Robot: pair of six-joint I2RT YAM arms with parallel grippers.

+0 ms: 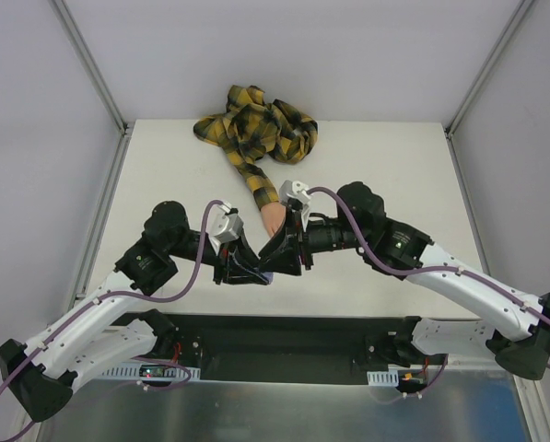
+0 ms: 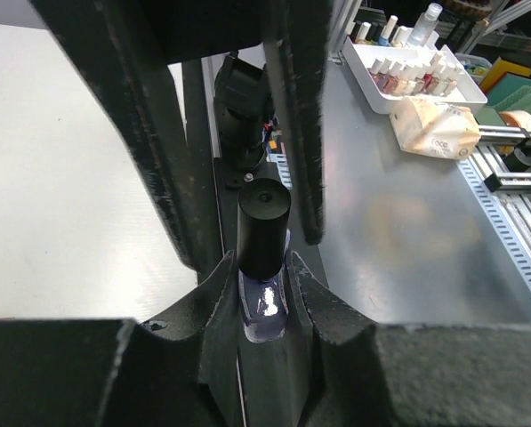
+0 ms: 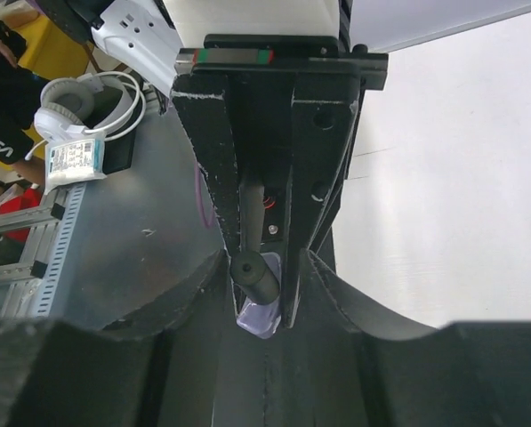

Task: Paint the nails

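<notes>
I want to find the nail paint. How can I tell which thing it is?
Look at the middle of the white table, near the end of the plaid sleeve. A little bottle is pinched between the left arm's fingers. It is the only dark purple glass thing there, with a tall black cap.

The beige packet (image 2: 436, 127) bears the word "face"; other labels blur.

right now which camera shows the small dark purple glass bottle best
Left wrist: the dark purple bottle, black cap included, sits close and central, held in the left gripper. Right wrist also shows the cap and much of the body. Top external: too small and hidden to make out.
</notes>
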